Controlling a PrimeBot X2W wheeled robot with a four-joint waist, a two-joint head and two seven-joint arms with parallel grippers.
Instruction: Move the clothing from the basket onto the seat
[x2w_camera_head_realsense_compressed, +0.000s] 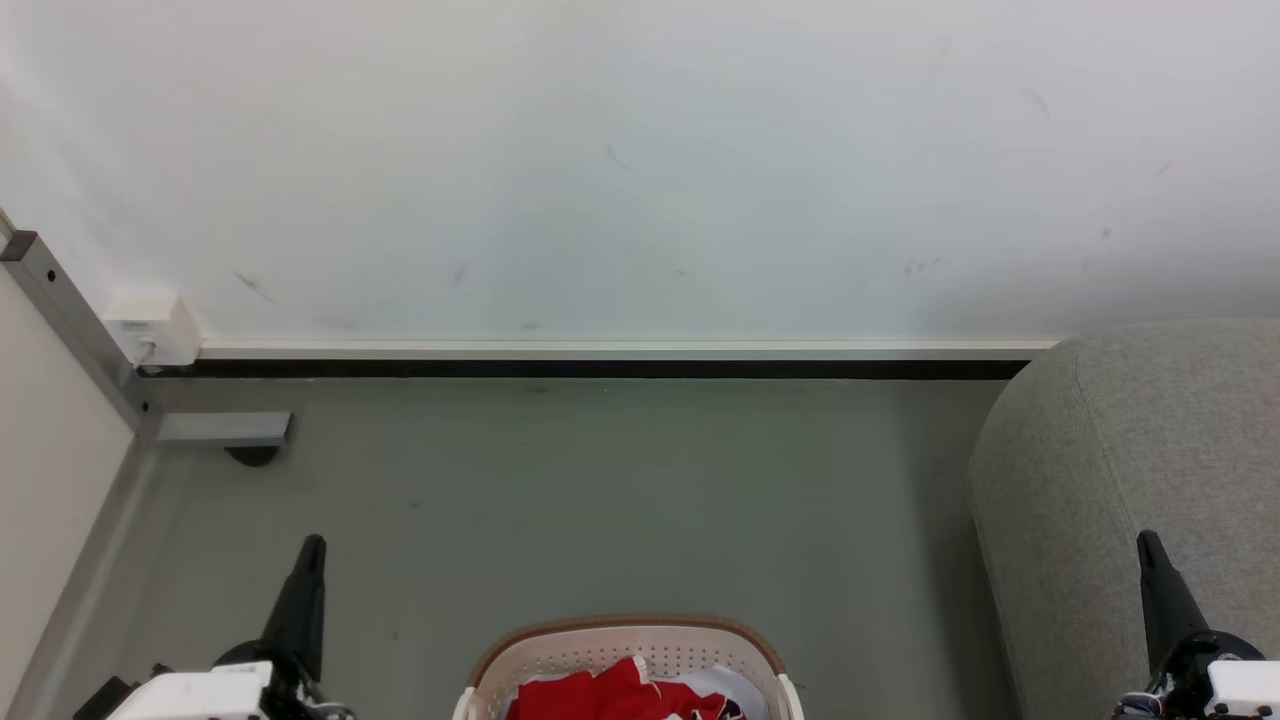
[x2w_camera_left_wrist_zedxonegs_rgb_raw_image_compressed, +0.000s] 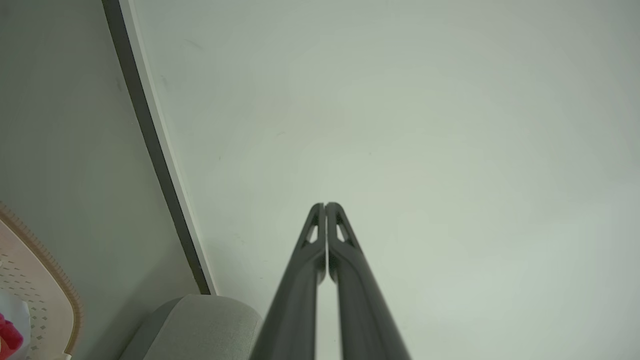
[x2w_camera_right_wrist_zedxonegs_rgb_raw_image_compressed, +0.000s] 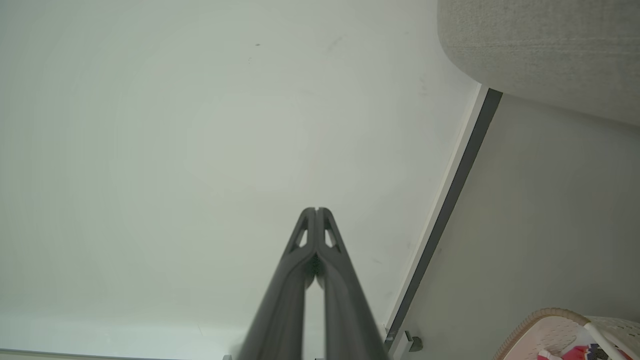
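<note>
- The clothing (x2w_camera_head_realsense_compressed: 610, 695), a heap of bright red fabric with a white patch on its right side, lies inside the basket (x2w_camera_head_realsense_compressed: 620, 632).
- The basket is cream perforated plastic with a brown rim. It stands on the grey floor (x2w_camera_head_realsense_compressed: 600, 500), well apart from the wall (x2w_camera_head_realsense_compressed: 640, 150).
- The seat (x2w_camera_head_realsense_compressed: 1130, 470), light grey upholstery with a rounded corner, stands to the basket's right, and its far end is near the wall's dark skirting (x2w_camera_head_realsense_compressed: 600, 368).
- The left gripper (x2w_camera_head_realsense_compressed: 314, 542) hangs over the floor left of the basket, its fingers pressed together and holding nothing.
- The right gripper (x2w_camera_head_realsense_compressed: 1146, 538) is in front of the seat, likewise closed tight and empty.
- A small white box (x2w_camera_head_realsense_compressed: 152, 327) sits low on the wall in the left corner.
</note>
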